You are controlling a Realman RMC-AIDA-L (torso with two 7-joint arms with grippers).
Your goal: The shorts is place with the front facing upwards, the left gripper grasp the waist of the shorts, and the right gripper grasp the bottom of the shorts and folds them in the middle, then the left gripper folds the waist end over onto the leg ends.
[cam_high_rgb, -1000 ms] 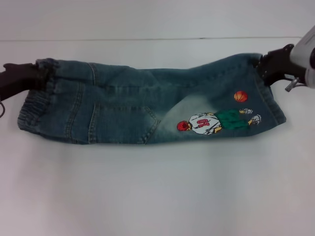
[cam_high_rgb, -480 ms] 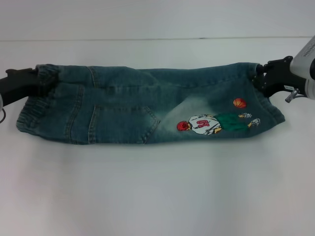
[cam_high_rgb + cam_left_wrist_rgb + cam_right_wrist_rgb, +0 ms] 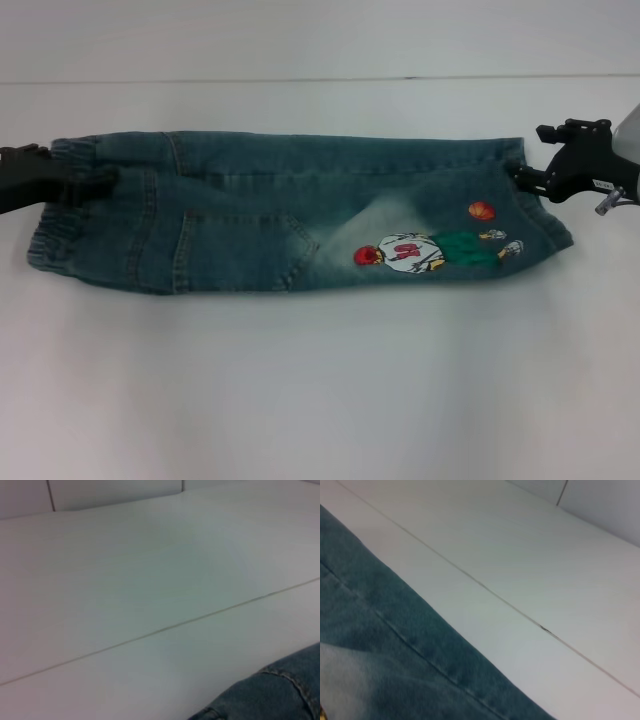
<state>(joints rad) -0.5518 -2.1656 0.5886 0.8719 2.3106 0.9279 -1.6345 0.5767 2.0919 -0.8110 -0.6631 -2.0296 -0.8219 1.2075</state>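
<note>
Light: bright, even, diffuse across the white tabletop (image 3: 320, 400).
Shadows: faint, narrow beneath the shorts (image 3: 290, 215).
Glare: mild washout toward head view's far edge.
Focus: soft throughout; wrist views blurred, denim close-up.

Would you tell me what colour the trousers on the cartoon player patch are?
Green, clearest in the head view on the patch of the shorts.

Teal-blue faded shorts (image 3: 290, 215) — colourful patch (image 3: 430, 250)

table (image 3: 320, 400) — plain white, thin seam line across | wall (image 3: 115, 490) — pale panels behind
</note>
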